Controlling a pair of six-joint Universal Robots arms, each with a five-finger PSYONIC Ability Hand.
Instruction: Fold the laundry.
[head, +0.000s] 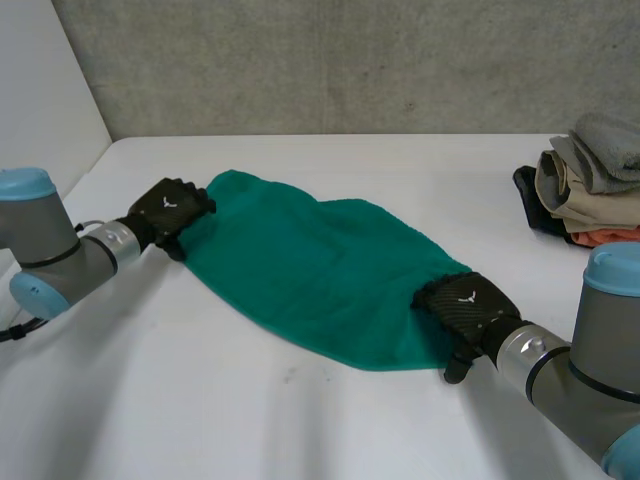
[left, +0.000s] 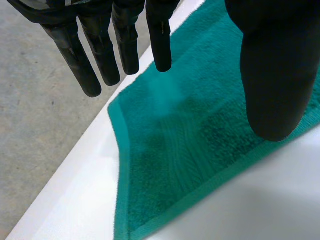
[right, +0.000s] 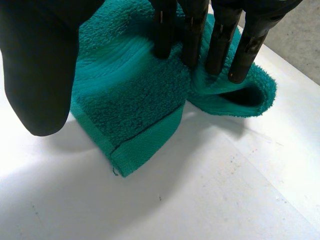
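The left hand's (head: 170, 208) fingers (left: 127, 47) are straight and slightly spread, with the thumb (left: 272, 75) held well apart, so they pinch nothing. A hemmed corner of the green towel (left: 190, 150) lies flat just beneath the fingertips and thumb. I cannot tell whether they touch it.

The right hand's (head: 468, 305) fingers (right: 220, 45) are straight and close together, pressing into the towel's other end. The cloth bunches into a small loop at their tips. The thumb (right: 40, 75) stands off to the side, and a doubled corner lies between it and the fingers.

Between the two hands the towel stretches across the desk (head: 300, 430). A pile of clothes (head: 595, 180) sits well beyond the right hand.

This looks like the grasping step before a fold. Next, each thumb should close against its fingers on the cloth, and the left hand probably needs to settle lower first.
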